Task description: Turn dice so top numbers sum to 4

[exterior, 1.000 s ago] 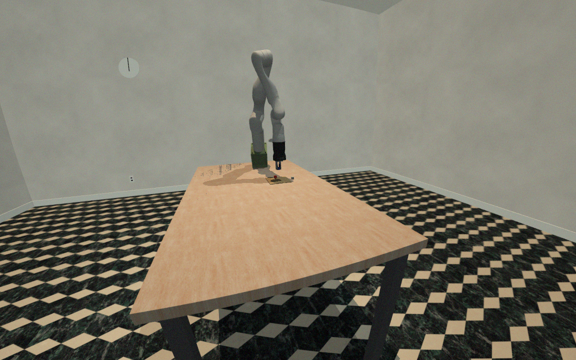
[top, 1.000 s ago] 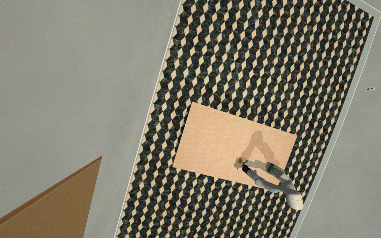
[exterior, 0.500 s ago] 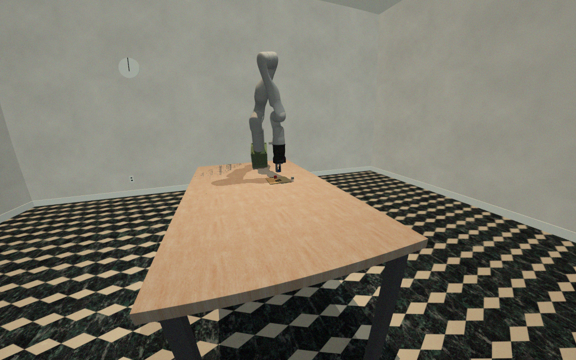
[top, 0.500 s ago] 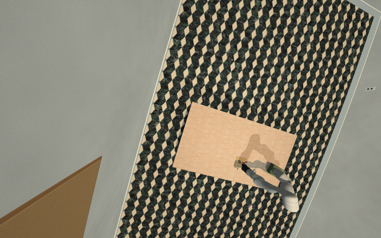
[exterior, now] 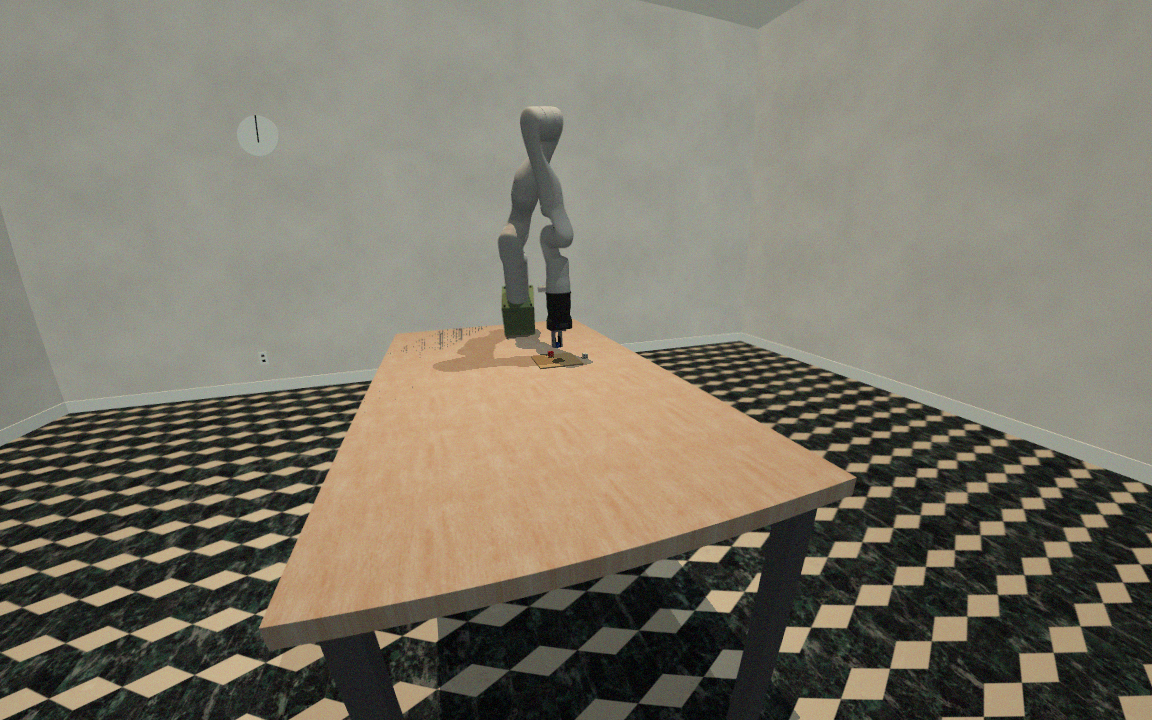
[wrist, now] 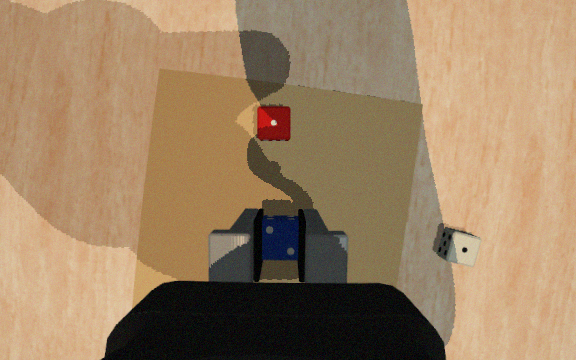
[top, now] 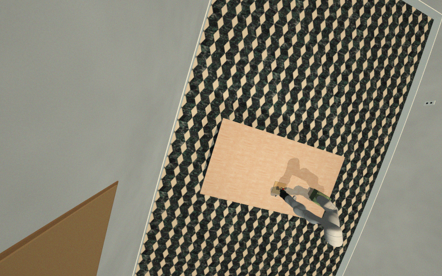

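A pale wooden table [top: 243, 154] [exterior: 544, 465] is noted. The blue die [wrist: 280, 238], two uppermost, is gripped by the hand [top: 281, 189] [exterior: 557, 340] [wrist: 280, 234] above the mat [top: 274, 192] [exterior: 546, 362] [wrist: 358, 165]. In the wrist view, the red die [wrist: 274, 123], showing one, is seated on the mat at twelve o'clock from the hand; the white die [wrist: 463, 248], showing one, is found off it at three o'clock.

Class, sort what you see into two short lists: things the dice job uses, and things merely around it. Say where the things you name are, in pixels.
Job:
- blue die [wrist: 280, 238], in the gripper [top: 282, 189] [exterior: 557, 343] [wrist: 280, 234]
- red die [wrist: 273, 123]
- white die [wrist: 464, 249]
- mat [wrist: 358, 165]

Merely around:
- wall clock [exterior: 257, 135]
- wall socket [top: 429, 102] [exterior: 263, 358]
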Controlling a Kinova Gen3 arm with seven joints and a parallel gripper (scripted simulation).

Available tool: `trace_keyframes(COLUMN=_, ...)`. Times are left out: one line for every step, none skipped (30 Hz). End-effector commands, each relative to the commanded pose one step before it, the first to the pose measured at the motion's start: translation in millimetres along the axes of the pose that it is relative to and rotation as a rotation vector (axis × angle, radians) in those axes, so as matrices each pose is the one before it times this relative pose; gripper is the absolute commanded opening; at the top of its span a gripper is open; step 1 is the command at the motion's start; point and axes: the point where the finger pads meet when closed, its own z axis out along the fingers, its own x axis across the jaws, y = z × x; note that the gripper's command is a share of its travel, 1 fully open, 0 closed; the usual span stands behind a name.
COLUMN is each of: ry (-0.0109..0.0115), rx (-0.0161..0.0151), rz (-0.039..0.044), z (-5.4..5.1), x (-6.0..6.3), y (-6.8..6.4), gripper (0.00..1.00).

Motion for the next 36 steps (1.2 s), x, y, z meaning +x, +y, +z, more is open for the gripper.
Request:
trace_keyframes(ry=-0.00645, rx=0.00008, rz=0.00284, z=3.63, x=-3.19, y=-1.48, gripper=0.34)
trace_keyframes(ry=-0.0002, rx=0.00005, rz=-0.00006, z=0.94, x=-0.06, y=0.0, gripper=0.34)
trace_keyframes(ry=-0.00009, rx=0.00002, rz=-0.00003, z=0.93, x=-0.03, y=0.01, gripper=0.34)
trace_keyframes(ry=0.00002, rx=-0.00001, rz=0.00001, z=0.92, x=0.0, y=0.02, gripper=0.34)
trace_keyframes(ry=0.00012, rx=-0.00003, rz=0.00004, z=0.91, x=0.03, y=0.02, gripper=0.34)
trace_keyframes(ry=0.0, rx=0.0, rz=0.0, z=0.0, x=0.0, y=0.0, gripper=0.34)
trace_keyframes(ry=0.0, rx=0.0, rz=0.0, z=0.0, x=0.0, y=0.0, gripper=0.34)
trace_keyframes(ry=0.0002, rx=-0.00005, rz=0.00006, z=0.9, x=0.05, y=0.03, gripper=0.34)
trace_keyframes(ry=-0.00022, rx=0.00007, rz=-0.00008, z=1.04, x=-0.06, y=0.0, gripper=0.34)
trace_keyframes(ry=-0.00009, rx=0.00003, rz=-0.00003, z=1.03, x=-0.03, y=0.01, gripper=0.34)
trace_keyframes(ry=0.00003, rx=-0.00001, rz=0.00001, z=1.01, x=0.0, y=0.02, gripper=0.34)
trace_keyframes(ry=0.00014, rx=-0.00005, rz=0.00005, z=0.99, x=0.03, y=0.03, gripper=0.34)
trace_keyframes(ry=0.00008, rx=-0.00003, rz=0.00003, z=1.01, x=0.02, y=0.02, gripper=0.34)
trace_keyframes(ry=-0.00017, rx=0.00005, rz=-0.00007, z=1.09, x=-0.05, y=0.01, gripper=0.34)
trace_keyframes(ry=-0.00004, rx=0.00001, rz=-0.00002, z=1.07, x=-0.01, y=0.02, gripper=0.34)
trace_keyframes(ry=0.00007, rx=-0.00002, rz=0.00003, z=1.04, x=0.02, y=0.02, gripper=0.34)
trace_keyframes(ry=0.00018, rx=-0.00005, rz=0.00007, z=1.01, x=0.04, y=0.03, gripper=0.34)
trace_keyframes(ry=-0.00012, rx=0.00003, rz=-0.00005, z=1.08, x=-0.03, y=0.01, gripper=0.34)
trace_keyframes(ry=-0.0001, rx=0.00002, rz=-0.00004, z=1.07, x=-0.03, y=0.01, gripper=0.34)
trace_keyframes(ry=0.00001, rx=0.0, rz=0.0, z=1.04, x=0.0, y=0.02, gripper=0.34)
trace_keyframes(ry=0.00011, rx=-0.00003, rz=0.00004, z=1.0, x=0.02, y=0.02, gripper=0.34)
trace_keyframes(ry=0.00011, rx=-0.00003, rz=0.00004, z=0.98, x=0.02, y=0.02, gripper=0.34)
trace_keyframes(ry=0.0, rx=0.0, rz=0.0, z=0.0, x=0.0, y=0.0, gripper=0.34)
trace_keyframes(ry=0.0, rx=0.0, rz=0.0, z=0.0, x=0.0, y=0.0, gripper=0.34)
trace_keyframes(ry=-0.00015, rx=0.00003, rz=-0.00006, z=1.04, x=-0.04, y=0.01, gripper=0.34)
trace_keyframes(ry=-0.00006, rx=0.00001, rz=-0.00002, z=0.99, x=-0.02, y=0.01, gripper=0.34)
trace_keyframes(ry=0.00003, rx=-0.00001, rz=0.00001, z=0.94, x=0.0, y=0.02, gripper=0.34)
trace_keyframes(ry=0.0001, rx=-0.00002, rz=0.00004, z=0.9, x=0.02, y=0.02, gripper=0.34)
trace_keyframes(ry=0.00009, rx=-0.00002, rz=0.00004, z=0.87, x=0.02, y=0.02, gripper=0.34)
trace_keyframes(ry=-0.00012, rx=0.00002, rz=-0.00006, z=0.9, x=-0.03, y=0.01, gripper=0.34)
trace_keyframes(ry=-0.00006, rx=0.00001, rz=-0.00003, z=0.85, x=-0.02, y=0.01, gripper=0.34)
trace_keyframes(ry=0.0, rx=0.0, rz=0.0, z=0.79, x=0.0, y=0.01, gripper=0.34)
trace_keyframes(ry=0.00004, rx=-0.00001, rz=0.00002, z=0.74, x=0.01, y=0.01, gripper=0.34)
trace_keyframes(ry=0.00008, rx=-0.00001, rz=0.00003, z=0.69, x=0.02, y=0.01, gripper=0.34)
trace_keyframes(ry=0.0001, rx=-0.00002, rz=0.00004, z=0.64, x=0.02, y=0.01, gripper=0.34)
trace_keyframes(ry=-0.00009, rx=0.00001, rz=-0.00004, z=0.65, x=-0.03, y=0.01, gripper=0.34)
